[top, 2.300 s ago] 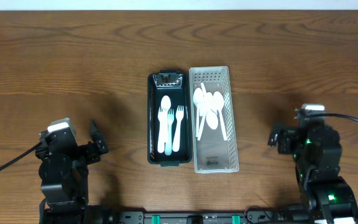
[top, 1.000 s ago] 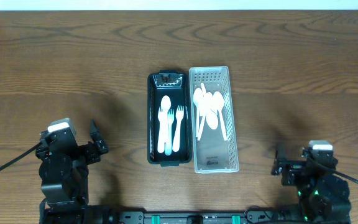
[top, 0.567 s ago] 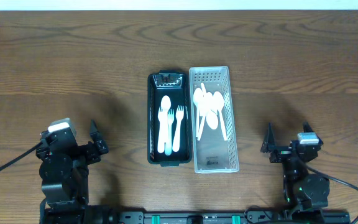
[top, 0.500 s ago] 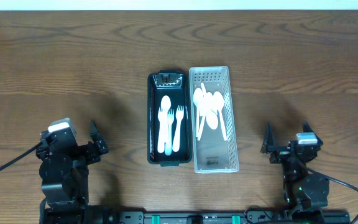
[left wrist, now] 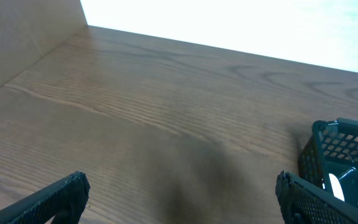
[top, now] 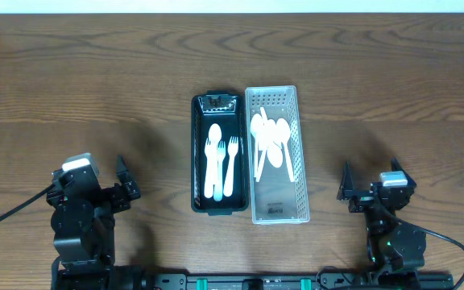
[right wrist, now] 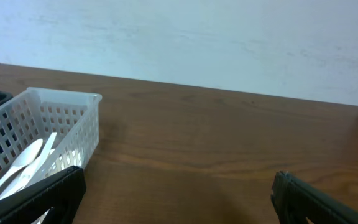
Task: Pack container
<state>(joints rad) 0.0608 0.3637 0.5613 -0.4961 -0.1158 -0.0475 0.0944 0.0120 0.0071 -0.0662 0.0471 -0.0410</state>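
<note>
So both arms sit low at the near edge of the bench (top: 71, 72), one on each side. The left end effector (left wrist: 179, 193) and the right end effector (right wrist: 179, 186) are both spread wide with nothing in them, so my guess is they're parked out of the way. The black container (top: 193, 153) sits mid-bench holding a spoon and three forks (top: 218, 165), touching the white basket (top: 303, 161) with its pile of white spoons (top: 271, 145), probably so transfers stay short. The bench is dark wood grain, bare otherwise, with a pale wall behind it.
</note>
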